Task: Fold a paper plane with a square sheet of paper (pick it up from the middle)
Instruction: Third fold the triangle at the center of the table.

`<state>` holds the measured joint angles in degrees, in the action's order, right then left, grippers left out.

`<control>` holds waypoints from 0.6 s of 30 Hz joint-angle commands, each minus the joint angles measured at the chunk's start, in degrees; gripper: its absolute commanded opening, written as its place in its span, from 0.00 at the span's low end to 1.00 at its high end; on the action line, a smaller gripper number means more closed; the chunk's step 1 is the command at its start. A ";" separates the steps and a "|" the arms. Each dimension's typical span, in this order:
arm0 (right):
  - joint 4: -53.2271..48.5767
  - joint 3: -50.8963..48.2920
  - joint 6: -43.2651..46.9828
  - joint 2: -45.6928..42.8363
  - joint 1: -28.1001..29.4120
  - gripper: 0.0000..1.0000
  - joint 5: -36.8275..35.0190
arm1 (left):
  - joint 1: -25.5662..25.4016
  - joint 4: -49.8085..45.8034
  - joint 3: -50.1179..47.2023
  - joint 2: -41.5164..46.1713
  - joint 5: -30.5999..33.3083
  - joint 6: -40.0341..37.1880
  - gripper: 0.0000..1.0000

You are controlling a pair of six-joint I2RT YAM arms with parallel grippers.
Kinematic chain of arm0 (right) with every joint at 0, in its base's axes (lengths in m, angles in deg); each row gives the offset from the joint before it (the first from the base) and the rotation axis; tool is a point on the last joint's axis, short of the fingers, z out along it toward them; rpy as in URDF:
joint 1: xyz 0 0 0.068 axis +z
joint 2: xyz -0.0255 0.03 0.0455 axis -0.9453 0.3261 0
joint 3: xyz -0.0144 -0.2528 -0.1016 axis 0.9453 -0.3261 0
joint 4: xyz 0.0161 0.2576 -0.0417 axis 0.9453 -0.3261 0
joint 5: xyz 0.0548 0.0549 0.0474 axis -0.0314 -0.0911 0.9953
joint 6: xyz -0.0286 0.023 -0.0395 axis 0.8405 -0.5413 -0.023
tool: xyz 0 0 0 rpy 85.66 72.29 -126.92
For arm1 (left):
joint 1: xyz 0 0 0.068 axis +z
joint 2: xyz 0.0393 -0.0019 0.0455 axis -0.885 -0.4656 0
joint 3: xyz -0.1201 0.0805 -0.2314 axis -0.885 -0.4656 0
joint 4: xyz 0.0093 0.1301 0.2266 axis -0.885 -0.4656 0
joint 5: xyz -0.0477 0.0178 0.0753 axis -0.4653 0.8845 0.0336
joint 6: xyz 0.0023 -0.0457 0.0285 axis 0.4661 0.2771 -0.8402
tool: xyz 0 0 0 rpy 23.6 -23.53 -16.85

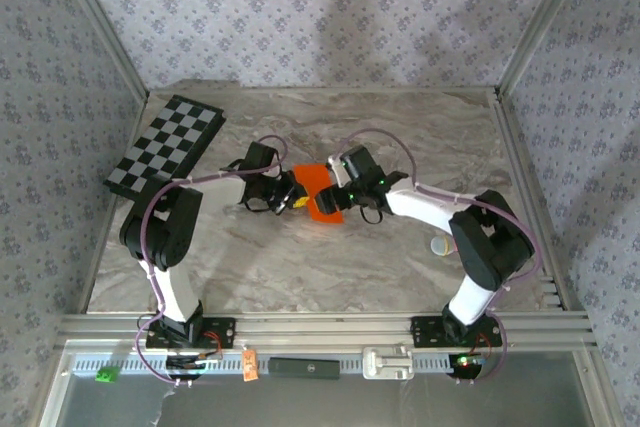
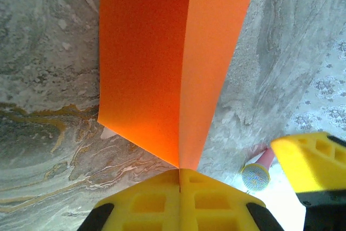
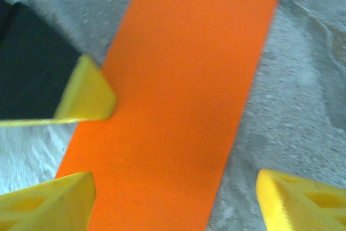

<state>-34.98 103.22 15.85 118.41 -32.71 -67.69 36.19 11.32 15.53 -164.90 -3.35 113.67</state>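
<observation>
The square sheet of paper [image 1: 320, 192] is bright orange and folded in half into a long strip with a centre crease [image 2: 162, 63]. It lies mid-table between both grippers. My left gripper [image 2: 179, 170] is shut, its yellow fingers pinching the near end of the fold, and it sits on the sheet's left side [image 1: 297, 195]. My right gripper [image 3: 173, 201] stands open over the strip [image 3: 184, 101], one fingertip [image 3: 59, 201] at the paper's left edge and the other over bare table. Seen from above, the right gripper [image 1: 342, 197] is at the sheet's right side.
A black-and-white checkerboard [image 1: 165, 145] lies at the back left. A small mesh-headed, pink-handled object [image 2: 255, 176] rests on the marble table to the right of the paper [image 1: 440, 245]. Metal rails border the table's right and near edges.
</observation>
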 commanded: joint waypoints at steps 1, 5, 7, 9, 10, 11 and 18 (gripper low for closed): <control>6.78 -3.15 10.63 -2.81 2.75 0.81 -2.37 | 0.49 -2.09 1.83 -0.98 -1.57 0.52 0.00; 15.22 -9.95 18.97 -4.31 6.98 0.84 -4.09 | 0.71 -2.20 2.09 -1.18 -1.96 0.61 0.00; 17.29 -11.53 20.91 -4.10 8.05 0.84 -4.37 | 0.75 -2.25 2.22 -1.17 -2.16 0.65 0.00; 17.75 -11.92 22.21 -3.33 8.71 0.84 -4.89 | 0.77 -2.39 2.33 -1.26 -2.19 0.63 0.00; 17.69 -11.93 22.48 -2.91 8.80 0.83 -5.27 | 0.75 -2.41 2.34 -1.26 -2.21 0.63 0.00; 17.85 -11.93 22.78 -2.39 9.00 0.83 -5.92 | 0.75 -2.37 2.33 -1.26 -2.27 0.65 0.00; 18.81 -12.30 24.65 -0.78 9.24 0.77 -8.93 | 0.84 -2.61 2.35 -1.53 -2.36 0.56 0.00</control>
<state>-18.01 91.52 37.95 116.97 -23.79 -74.25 36.76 9.70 16.42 -165.60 -4.09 114.07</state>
